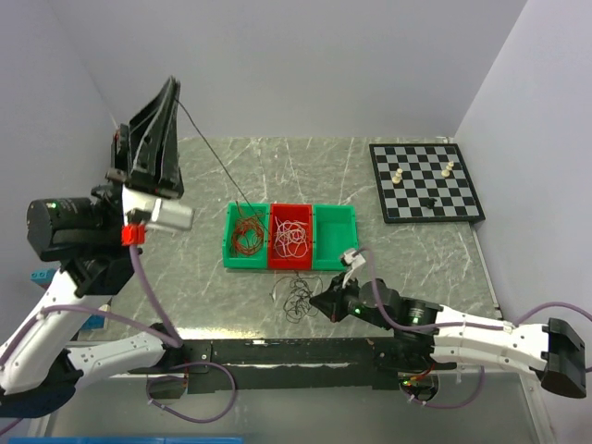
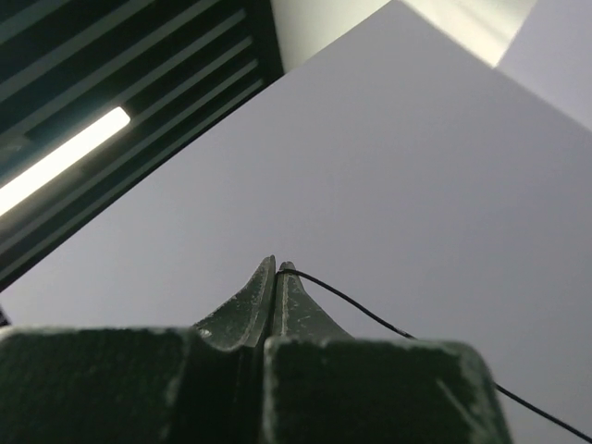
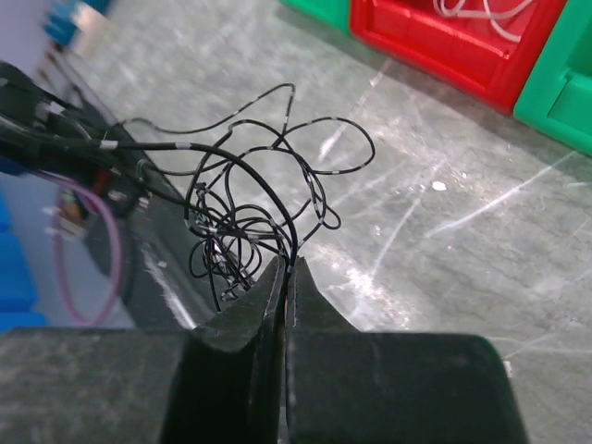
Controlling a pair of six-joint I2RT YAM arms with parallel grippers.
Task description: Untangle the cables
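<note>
A loose tangle of black cables (image 1: pixel 296 301) (image 3: pixel 250 213) lies on the marble table in front of the bins. My right gripper (image 1: pixel 316 302) (image 3: pixel 289 265) is low at the tangle's right edge, shut on one black strand of it. The left gripper (image 1: pixel 173 85) (image 2: pixel 276 268) is raised high at the back left, shut on a single black cable (image 1: pixel 211 153) (image 2: pixel 388 324). That cable runs taut down across the bins to the tangle. Red-brown cables (image 1: pixel 248 236) fill the left green bin, and white cables (image 1: pixel 292 237) lie in the red bin (image 1: pixel 277 261).
A second green bin (image 1: pixel 335 227), with nothing showing in it, adjoins the red one on the right. A chessboard (image 1: pixel 425 180) with a few pieces sits at the back right. The arms' dark base rail (image 1: pixel 296 351) runs along the near edge.
</note>
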